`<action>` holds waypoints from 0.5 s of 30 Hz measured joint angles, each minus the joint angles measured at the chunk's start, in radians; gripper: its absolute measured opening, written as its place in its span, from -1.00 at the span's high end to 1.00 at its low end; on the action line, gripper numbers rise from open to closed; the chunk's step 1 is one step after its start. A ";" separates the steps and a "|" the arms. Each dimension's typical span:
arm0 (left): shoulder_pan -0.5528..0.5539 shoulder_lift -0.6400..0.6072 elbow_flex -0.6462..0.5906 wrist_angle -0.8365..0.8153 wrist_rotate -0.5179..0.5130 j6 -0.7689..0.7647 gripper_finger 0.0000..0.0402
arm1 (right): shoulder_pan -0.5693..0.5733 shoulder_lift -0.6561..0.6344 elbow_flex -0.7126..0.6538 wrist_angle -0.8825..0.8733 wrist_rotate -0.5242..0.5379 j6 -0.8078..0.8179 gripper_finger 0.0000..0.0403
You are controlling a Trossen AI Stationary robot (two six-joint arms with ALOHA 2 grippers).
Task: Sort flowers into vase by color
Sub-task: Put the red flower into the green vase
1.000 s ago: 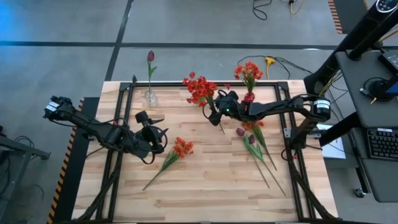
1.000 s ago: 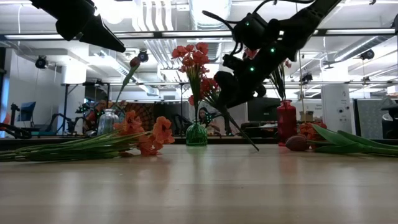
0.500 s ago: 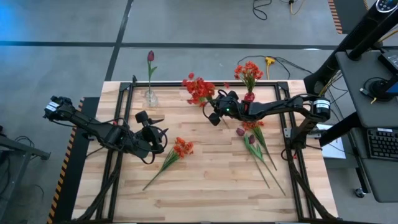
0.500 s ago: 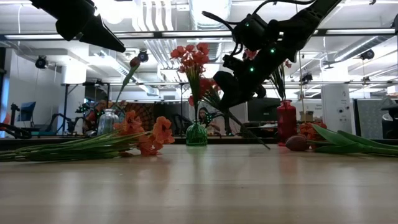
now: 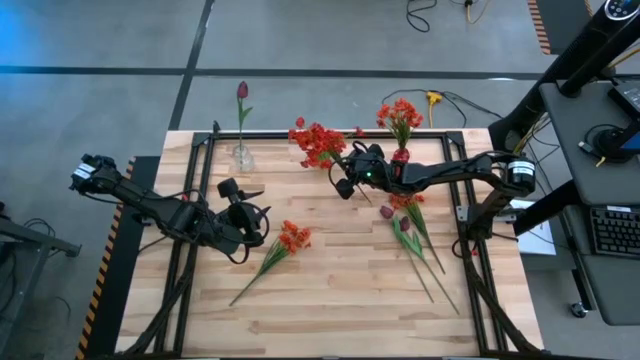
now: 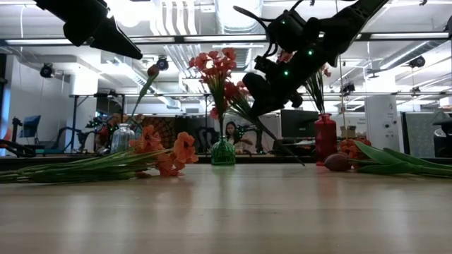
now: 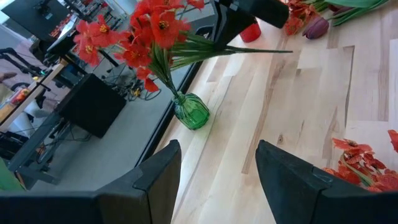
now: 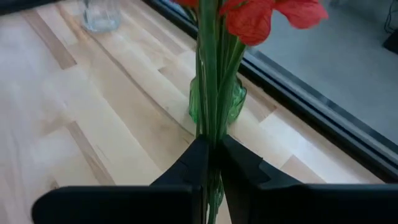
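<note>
Right pincer (image 8: pixel 211 163) pinching thin red-flower stems (image 8: pixel 210 74) | ribbed green glass vase (image 8: pixel 233 102) probably behind

One camera hangs above me and looks straight down on the whole counter (image 5: pixel 330 270) and both my arms. Another sits at counter height, facing level across the wood into the room beyond. My left wrist camera looks from well back, past my two dark fingers (image 7: pixel 155 180), toward the green vase (image 7: pixel 190 112) at the far edge. My right wrist camera sits close on that same vase (image 8: pixel 233 102). All four views share the vase and its red flowers (image 6: pixel 215 67).
</note>
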 joint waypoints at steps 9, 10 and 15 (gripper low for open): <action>0.000 0.000 0.000 0.000 0.000 0.000 0.05 | 0.000 -0.061 0.000 -0.005 0.000 0.000 0.87; 0.000 0.000 0.000 0.000 0.000 0.000 0.05 | 0.000 -0.071 0.000 -0.005 0.001 0.000 0.87; 0.000 0.000 0.000 0.000 0.000 0.000 0.05 | 0.000 -0.120 0.000 -0.009 0.000 0.000 0.87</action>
